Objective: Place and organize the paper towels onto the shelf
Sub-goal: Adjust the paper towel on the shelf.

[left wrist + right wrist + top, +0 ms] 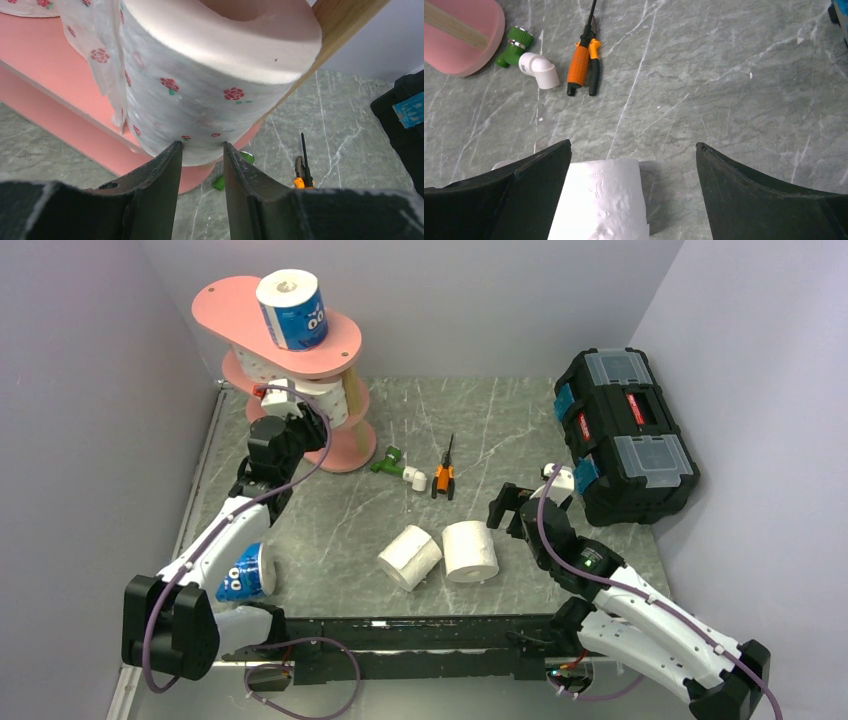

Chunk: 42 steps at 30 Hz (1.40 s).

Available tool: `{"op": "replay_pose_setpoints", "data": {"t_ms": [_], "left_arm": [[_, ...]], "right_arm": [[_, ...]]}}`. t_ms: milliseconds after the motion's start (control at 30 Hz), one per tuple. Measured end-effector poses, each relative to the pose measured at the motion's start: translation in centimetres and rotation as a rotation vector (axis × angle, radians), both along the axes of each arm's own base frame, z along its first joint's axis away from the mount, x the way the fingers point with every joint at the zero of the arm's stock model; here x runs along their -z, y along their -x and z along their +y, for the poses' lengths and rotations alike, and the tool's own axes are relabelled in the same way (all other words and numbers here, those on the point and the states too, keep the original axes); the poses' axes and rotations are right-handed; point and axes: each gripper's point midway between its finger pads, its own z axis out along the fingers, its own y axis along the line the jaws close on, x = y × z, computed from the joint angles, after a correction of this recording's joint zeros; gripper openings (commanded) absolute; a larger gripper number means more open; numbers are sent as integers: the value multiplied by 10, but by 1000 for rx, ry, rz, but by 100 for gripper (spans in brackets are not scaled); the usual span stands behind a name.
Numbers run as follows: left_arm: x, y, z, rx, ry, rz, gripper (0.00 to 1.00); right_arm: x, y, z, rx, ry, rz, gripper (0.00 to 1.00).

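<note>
Blue-wrapped roll — half hidden behind left arm.

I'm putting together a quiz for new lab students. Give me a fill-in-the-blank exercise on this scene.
1. The roll on the shelf's top board wears a ___ wrapper.
2. The right gripper's jaws stand wide ___ over a plain roll.
3. The toolbox is mainly ___.
4. The left gripper faces a rose-printed roll standing on the ___.

Missing words: blue; open; black; shelf.
</note>
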Motion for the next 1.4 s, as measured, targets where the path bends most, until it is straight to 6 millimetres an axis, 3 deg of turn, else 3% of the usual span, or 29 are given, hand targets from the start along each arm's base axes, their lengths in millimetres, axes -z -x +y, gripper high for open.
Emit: {"op": "replay_pose_setpoints", "data": {"t_ms": [1400], "left_arm": [[1, -30, 2, -52, 44, -26, 41]], "right_arm": [[2, 0, 0, 0, 6, 7, 97]]}}
